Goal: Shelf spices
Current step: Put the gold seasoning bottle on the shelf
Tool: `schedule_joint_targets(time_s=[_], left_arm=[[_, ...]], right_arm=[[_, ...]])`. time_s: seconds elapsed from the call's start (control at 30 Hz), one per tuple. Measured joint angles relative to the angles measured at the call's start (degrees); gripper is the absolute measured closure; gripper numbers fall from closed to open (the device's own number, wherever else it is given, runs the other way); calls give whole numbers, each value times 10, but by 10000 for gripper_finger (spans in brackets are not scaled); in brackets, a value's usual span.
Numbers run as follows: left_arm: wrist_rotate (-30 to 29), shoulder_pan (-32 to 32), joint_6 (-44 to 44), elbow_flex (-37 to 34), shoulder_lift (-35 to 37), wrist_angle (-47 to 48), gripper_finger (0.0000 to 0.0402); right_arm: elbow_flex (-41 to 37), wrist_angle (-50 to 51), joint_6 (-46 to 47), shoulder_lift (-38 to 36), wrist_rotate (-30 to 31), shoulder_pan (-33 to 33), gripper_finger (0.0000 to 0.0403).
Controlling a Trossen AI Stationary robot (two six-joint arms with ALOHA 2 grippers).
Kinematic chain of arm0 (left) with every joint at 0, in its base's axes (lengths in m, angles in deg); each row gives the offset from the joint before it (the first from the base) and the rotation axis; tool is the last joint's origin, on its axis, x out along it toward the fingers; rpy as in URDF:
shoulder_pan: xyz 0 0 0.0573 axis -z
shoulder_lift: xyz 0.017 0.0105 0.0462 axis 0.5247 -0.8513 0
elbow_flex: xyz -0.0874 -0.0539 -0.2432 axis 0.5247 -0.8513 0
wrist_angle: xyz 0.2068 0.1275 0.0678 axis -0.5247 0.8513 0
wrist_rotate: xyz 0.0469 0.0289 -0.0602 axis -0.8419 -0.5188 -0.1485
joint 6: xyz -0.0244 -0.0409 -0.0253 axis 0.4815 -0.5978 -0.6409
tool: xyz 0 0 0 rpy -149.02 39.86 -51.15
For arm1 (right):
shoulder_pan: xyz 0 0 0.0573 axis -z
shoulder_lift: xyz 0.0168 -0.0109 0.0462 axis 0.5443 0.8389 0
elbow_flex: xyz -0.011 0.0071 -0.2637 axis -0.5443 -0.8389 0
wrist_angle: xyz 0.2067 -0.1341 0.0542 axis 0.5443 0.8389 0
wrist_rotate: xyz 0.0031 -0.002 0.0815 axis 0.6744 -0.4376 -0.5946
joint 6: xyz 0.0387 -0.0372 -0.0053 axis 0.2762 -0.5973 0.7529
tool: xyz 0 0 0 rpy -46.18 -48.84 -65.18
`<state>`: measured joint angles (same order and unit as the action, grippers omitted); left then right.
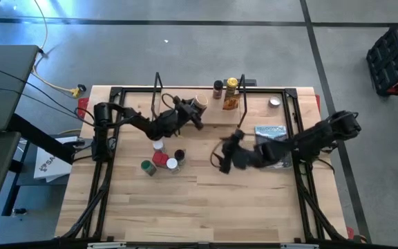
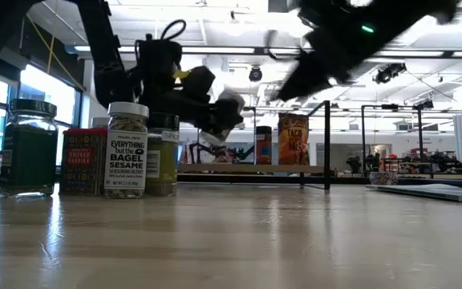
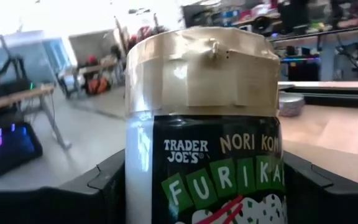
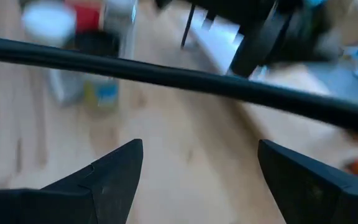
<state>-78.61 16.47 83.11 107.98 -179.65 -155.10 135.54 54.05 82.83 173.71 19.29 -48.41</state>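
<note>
My left gripper [image 1: 193, 111] is shut on a dark furikake jar [image 3: 204, 149] with a tan taped lid, over the left part of the shelf [image 1: 254, 116], a light plank with black wire uprights. On the shelf stand a dark jar [image 1: 218, 88], a yellow jar [image 1: 231, 86] and an orange packet [image 1: 230, 103]. Several more spice jars [image 1: 162, 158] stand grouped on the table near the left arm; the low view shows them close up [image 2: 125, 150]. My right gripper [image 4: 201, 149] is open and empty, hovering over the table's middle [image 1: 223, 155]. My left gripper pinches the furikake jar between its two fingers [image 3: 101, 186], one on each side of the labelled body [image 3: 166, 180] below the lid. The low view shows the jar [image 2: 228, 108] tilted and lifted above the shelf plank.
A grey-blue booklet [image 1: 271, 131] lies under the right arm and a small silver disc [image 1: 274, 102] sits on the table to the right of the shelf. A black bar [image 4: 166, 71] crosses the right wrist view. Bare tabletop [image 1: 206, 207] stretches toward the near edge.
</note>
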Motion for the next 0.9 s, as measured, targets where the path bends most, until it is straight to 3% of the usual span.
schedule_joint_targets(time_s=[0.13, 0.27, 0.43, 0.57, 0.8, 0.9], left_arm=[[-4, 33, 61, 0, 0, -26, 138], [-30, 61, 122, 1, 1, -58, 138], [-41, 84, 168, 0, 1, -85, 138], [-50, 89, 178, 1, 1, -83, 138], [-49, 87, 178, 1, 1, -87, 138], [-49, 87, 178, 1, 1, -87, 138]], right_arm=[[76, 13, -77, -7, -73, 72, 91], [172, 95, -132, -8, -126, 135, 91], [271, 233, -144, -6, -324, 230, 91], [311, 305, -182, -6, -434, 291, 91], [320, 327, -197, -6, -504, 336, 91], [319, 319, -198, -6, -496, 338, 91]])
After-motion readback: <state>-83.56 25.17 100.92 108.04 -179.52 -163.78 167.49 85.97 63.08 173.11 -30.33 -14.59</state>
